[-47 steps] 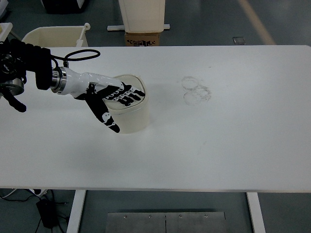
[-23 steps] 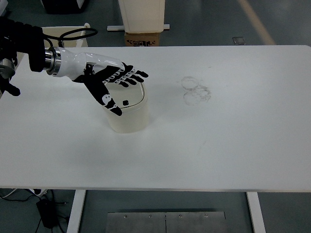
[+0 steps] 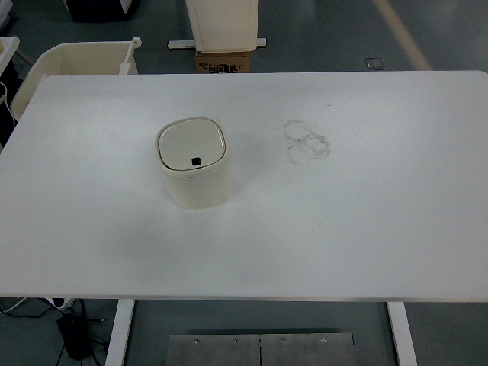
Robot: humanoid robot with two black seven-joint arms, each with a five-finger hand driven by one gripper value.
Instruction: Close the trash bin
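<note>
A small cream trash bin [image 3: 195, 164] stands upright on the white table [image 3: 343, 221], left of centre. Its rounded square lid [image 3: 193, 144] lies flat and shut on top, with a small black button near the lid's front edge. Neither robot arm nor hand shows anywhere in the head view.
Faint ring-shaped smudges [image 3: 307, 142] mark the tabletop right of the bin. Beyond the far edge stand a cream tub [image 3: 84, 58] at the left, a cardboard box [image 3: 225, 60] and a white upright object [image 3: 223, 23]. A cable lies on the floor at bottom left.
The left hand lifted off the bin's lid, drew back to the left and has left the picture. The bin stays in place with its lid down.
</note>
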